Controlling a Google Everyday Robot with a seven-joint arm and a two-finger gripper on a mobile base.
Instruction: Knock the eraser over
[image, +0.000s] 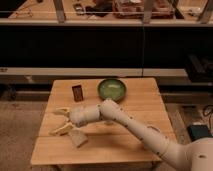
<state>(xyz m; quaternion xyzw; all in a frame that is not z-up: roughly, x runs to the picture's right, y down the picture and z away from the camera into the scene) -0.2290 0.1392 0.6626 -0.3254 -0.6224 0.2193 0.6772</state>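
Observation:
The eraser (77, 93) is a small dark block with a reddish-orange patch. It stands upright on the wooden table (140, 100), just left of the green bowl (111, 89). My white arm reaches in from the lower right across the table. My gripper (59, 121) is at the table's left side, in front of and a little left of the eraser, with a clear gap between them. Its two pale fingers (62, 111) are spread apart and hold nothing.
A pale beige flat slab (77, 138) lies on the table just below the gripper. A dark railing and a shelf with clutter run along the back. The table's left edge is close to the gripper. A dark box (199, 131) sits on the floor at right.

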